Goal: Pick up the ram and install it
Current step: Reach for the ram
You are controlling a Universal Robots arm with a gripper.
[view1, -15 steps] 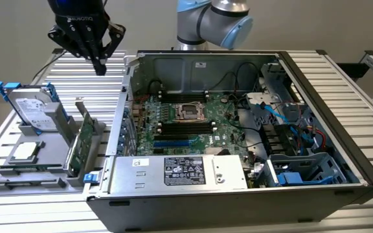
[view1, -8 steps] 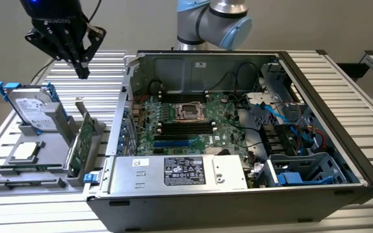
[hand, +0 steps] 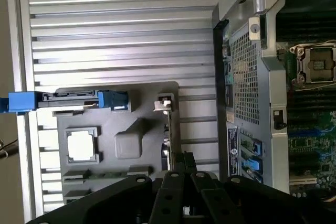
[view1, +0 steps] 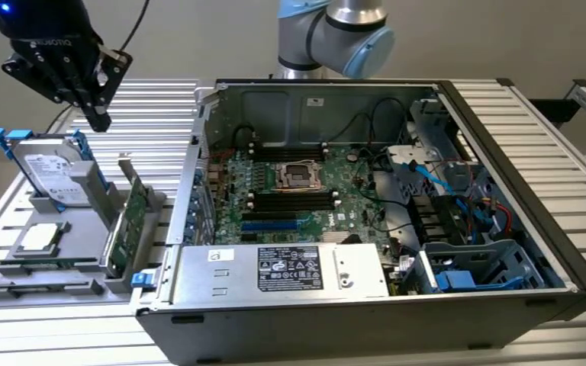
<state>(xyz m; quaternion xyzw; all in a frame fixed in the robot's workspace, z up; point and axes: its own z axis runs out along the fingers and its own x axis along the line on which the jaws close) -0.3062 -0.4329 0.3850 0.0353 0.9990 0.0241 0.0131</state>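
Observation:
The ram is a slim green stick lying low in a slot at the front of the grey holder tray, just in front of the silver processor chip. From the wrist view the ram shows edge-on as a thin strip. My black gripper hangs well above the tray's right side, in front of the hard drive. Its fingers are pressed together with nothing between them. In the wrist view the gripper sits over the tall green expansion card.
The open computer case takes up the middle and the exterior view's right. Inside it lie the motherboard, its black memory slots and the processor socket. A power supply sits at the front. Cables crowd the case's right side.

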